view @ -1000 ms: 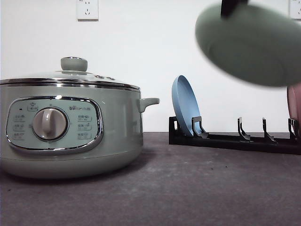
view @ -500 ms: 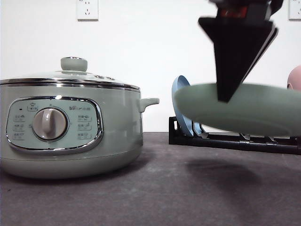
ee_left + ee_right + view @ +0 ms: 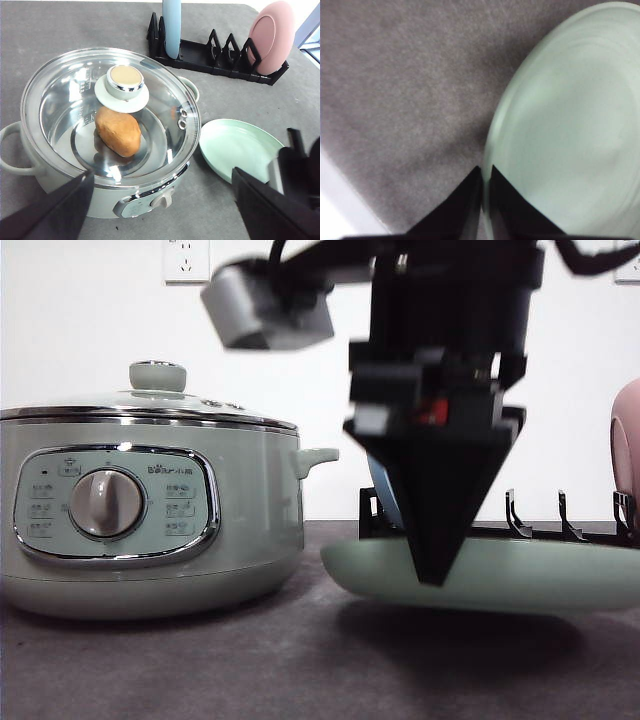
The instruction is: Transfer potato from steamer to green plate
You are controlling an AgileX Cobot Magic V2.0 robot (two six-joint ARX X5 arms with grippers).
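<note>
The right gripper points straight down in the front view, its dark tapered fingers pinched onto the near rim of the green plate, one finger on each side of the rim in the right wrist view. The plate lies almost level, just above or on the dark table; its shadow sits right beneath it and I cannot tell whether it touches. The arm rises vertically from the gripper, its upper part cut off by the frame edge, with a grey wrist camera jutting toward the steamer side.

The left gripper hangs above the steamer with its fingers spread wide and nothing between them; just the two dark tips show.

The potato lies inside the steamer on the bottom, under the closed glass lid, partly hidden by the lid knob. The green plate is held beside the steamer, to the robot's right.

Behind stands a black dish rack holding a blue plate and a pink dish upright. In the front view the gripper hides most of the blue plate, and the pink dish is cut off at the edge.
</note>
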